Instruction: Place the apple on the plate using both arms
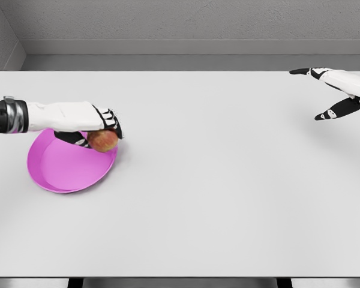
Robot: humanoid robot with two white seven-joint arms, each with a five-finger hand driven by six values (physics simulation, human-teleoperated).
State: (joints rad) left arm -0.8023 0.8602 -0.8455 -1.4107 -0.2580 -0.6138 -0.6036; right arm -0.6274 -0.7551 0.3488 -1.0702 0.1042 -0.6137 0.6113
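A reddish apple [103, 140] is held in my left hand [105, 127], whose fingers curl over its top. The hand and apple hover at the upper right rim of a magenta plate [66, 171] on the left side of the white table. I cannot tell whether the apple touches the plate. My left forearm comes in from the left edge and hides the plate's far rim. My right hand [325, 93] is far away at the upper right, fingers spread, holding nothing.
The white table [216, 198] spans the whole view, with a grey wall behind its far edge. Two dark table legs show below the front edge.
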